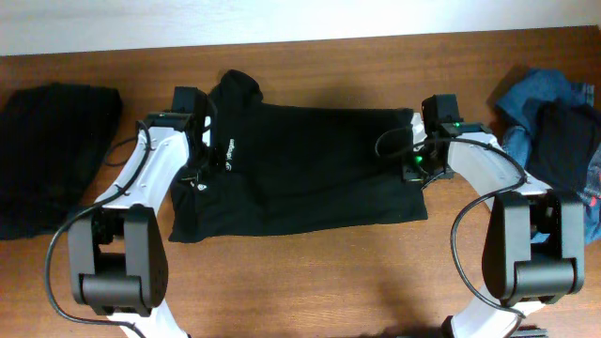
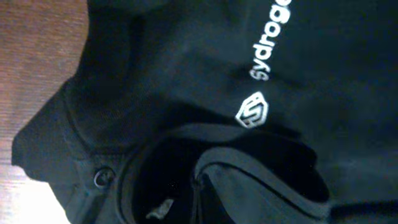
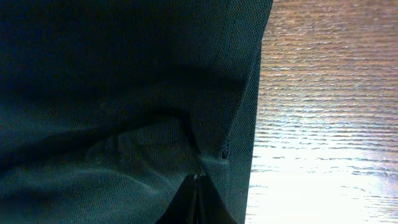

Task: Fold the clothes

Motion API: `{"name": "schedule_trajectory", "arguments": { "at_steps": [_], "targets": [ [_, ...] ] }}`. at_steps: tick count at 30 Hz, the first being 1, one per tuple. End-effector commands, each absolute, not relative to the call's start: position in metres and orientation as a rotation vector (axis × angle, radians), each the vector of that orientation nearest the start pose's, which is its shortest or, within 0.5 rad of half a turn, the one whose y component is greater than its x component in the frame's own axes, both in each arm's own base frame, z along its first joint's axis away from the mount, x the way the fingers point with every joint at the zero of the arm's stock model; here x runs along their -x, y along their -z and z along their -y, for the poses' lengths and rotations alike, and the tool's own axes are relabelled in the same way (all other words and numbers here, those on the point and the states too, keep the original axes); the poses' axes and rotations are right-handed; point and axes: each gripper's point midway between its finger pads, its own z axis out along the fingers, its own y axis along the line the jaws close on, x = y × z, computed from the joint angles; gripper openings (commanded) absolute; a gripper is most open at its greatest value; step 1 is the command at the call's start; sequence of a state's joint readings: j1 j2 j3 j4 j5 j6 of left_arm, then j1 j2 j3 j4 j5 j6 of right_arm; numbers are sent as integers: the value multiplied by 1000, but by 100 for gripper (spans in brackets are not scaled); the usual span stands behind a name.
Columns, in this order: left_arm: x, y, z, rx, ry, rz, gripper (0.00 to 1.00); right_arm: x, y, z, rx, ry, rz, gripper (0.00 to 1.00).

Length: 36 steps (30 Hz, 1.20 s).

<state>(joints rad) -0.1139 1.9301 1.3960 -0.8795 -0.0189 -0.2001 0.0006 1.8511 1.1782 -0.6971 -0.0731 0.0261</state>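
Observation:
A black short-sleeved shirt (image 1: 310, 169) with a small white chest logo (image 1: 228, 150) lies spread across the middle of the table, collar to the left. My left gripper (image 1: 199, 143) is at its collar end, shut on a fold of the fabric (image 2: 198, 196) just below the logo (image 2: 252, 112). My right gripper (image 1: 420, 141) is at the shirt's right edge, shut on the hem (image 3: 198, 186), where the fabric puckers at the fingertips. A blue denim piece (image 1: 537, 94) lies at the far right, with another black garment (image 1: 566, 141) on it.
A pile of black fabric (image 1: 47, 150) lies at the left edge of the table. Bare wooden tabletop (image 1: 310, 282) shows in front of the shirt and beside its hem in the right wrist view (image 3: 329, 93).

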Motion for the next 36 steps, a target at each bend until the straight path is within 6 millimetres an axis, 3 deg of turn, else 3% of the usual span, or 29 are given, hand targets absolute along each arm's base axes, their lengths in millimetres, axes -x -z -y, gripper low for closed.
{"name": "schedule_trajectory", "arguments": {
  "at_steps": [1, 6, 10, 14, 18, 20, 23, 29, 32, 36],
  "targets": [
    [-384, -32, 30, 115, -74, -2994, 1, -367, -14, -13, -35, -118, -2956, 4],
    [-380, -19, 17, 123, -173, -2978, 1, -368, -8, -12, -38, -108, -2965, 4],
    [-384, -20, 2, 135, -301, -2940, 3, -367, 0, -10, -16, -96, -2981, 5],
    [-392, -22, 2, 147, -286, -2909, 7, -366, 6, 3, 12, 22, -2994, 8],
    [-404, -31, 7, 148, -238, -2877, 8, -369, 5, 3, 11, 23, -2982, 10],
    [-413, -43, 9, 149, -226, -2854, 13, -371, 4, 2, 12, 18, -2976, 11],
    [-426, -67, 13, 150, -195, -2813, 26, -375, 0, 2, 13, 13, -2966, 18],
    [-452, -117, 29, 137, -59, -2724, 93, -385, -19, 0, 13, -3, -2961, 41],
    [-467, -141, 45, 112, 70, -2664, 96, -398, -41, -5, 17, -43, -2940, 51],
    [-486, -167, 51, 102, 112, -2578, 94, -420, -81, -14, 12, -119, -2884, 66]
  ]
}}
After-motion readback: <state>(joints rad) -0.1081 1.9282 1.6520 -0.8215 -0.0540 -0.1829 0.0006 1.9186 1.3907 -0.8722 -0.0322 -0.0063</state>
